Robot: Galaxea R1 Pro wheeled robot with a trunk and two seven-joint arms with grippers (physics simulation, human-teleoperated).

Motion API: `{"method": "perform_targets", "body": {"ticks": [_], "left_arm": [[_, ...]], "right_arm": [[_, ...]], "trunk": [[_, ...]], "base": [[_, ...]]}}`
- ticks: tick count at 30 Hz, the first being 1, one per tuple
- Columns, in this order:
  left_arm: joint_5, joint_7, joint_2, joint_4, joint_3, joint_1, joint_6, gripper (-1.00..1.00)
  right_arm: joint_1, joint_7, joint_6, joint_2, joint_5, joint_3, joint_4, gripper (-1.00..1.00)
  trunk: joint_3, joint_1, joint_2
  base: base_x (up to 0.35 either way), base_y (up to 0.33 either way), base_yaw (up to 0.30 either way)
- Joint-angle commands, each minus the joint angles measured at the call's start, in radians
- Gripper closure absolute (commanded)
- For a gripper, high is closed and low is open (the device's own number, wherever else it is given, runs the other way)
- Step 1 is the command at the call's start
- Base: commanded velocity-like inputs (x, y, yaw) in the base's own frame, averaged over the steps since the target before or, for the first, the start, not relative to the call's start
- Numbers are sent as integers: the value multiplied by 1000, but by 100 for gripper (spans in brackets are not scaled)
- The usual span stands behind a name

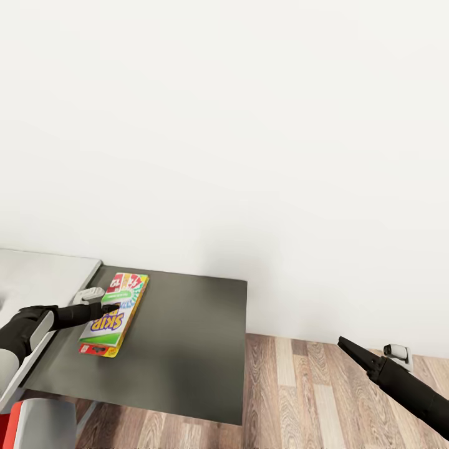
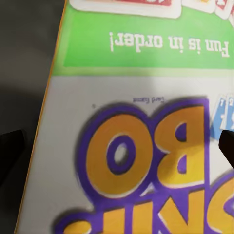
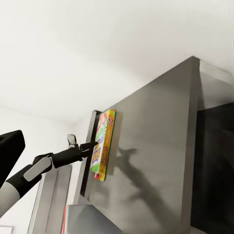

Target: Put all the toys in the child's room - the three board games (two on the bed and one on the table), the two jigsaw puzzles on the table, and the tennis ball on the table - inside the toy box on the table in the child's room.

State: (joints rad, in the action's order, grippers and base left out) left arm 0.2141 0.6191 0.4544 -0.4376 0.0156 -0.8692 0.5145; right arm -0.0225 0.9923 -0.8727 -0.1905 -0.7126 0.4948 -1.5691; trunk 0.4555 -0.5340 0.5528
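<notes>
**Left gripper spread over the SKIP BO box on the dark side section**

On the head view we see the flat white and yellow board game box with purple SKIP BO lettering (image 1: 115,313) lying flat on the lower dark grey side section of the table (image 1: 187,349), near that section's left edge, just beside the higher glossy pale grey desk top (image 1: 43,274). Our left gripper (image 1: 111,307) sits right over the box's middle. In the left wrist view the box (image 2: 136,146) lies close below, with one dark fingertip (image 2: 10,148) at its yellow edge and the other at the opposite side of the picture, so the jaws stand spread apart; we cannot tell whether they touch the box.

Our right gripper (image 1: 345,345) hangs over the wood plank floor (image 1: 299,393), well apart from the table, its fingers spread apart. A white wall (image 1: 249,125) stands behind the table.
</notes>
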Motion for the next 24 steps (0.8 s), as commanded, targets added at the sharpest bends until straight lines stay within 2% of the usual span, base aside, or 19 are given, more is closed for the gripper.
{"method": "perform_targets", "body": {"ticks": [1, 9, 24], "left_arm": [[5, 2, 0, 0, 1, -1, 5, -100], [5, 2, -1, -1, -2, -1, -25, -100], [5, 4, -2, -1, -3, -1, -30, -100]], "right_arm": [[-1, 2, -5, 0, -1, 1, 0, -100], [-1, 2, -5, 0, -1, 1, 0, -100], [-1, 2, -5, -1, -2, 1, 0, -100]], "trunk": [[2, 0, 1], [4, 0, 1], [4, 0, 1]], "base": [[0, 0, 0], [0, -35, 0], [0, -277, 0]]}}
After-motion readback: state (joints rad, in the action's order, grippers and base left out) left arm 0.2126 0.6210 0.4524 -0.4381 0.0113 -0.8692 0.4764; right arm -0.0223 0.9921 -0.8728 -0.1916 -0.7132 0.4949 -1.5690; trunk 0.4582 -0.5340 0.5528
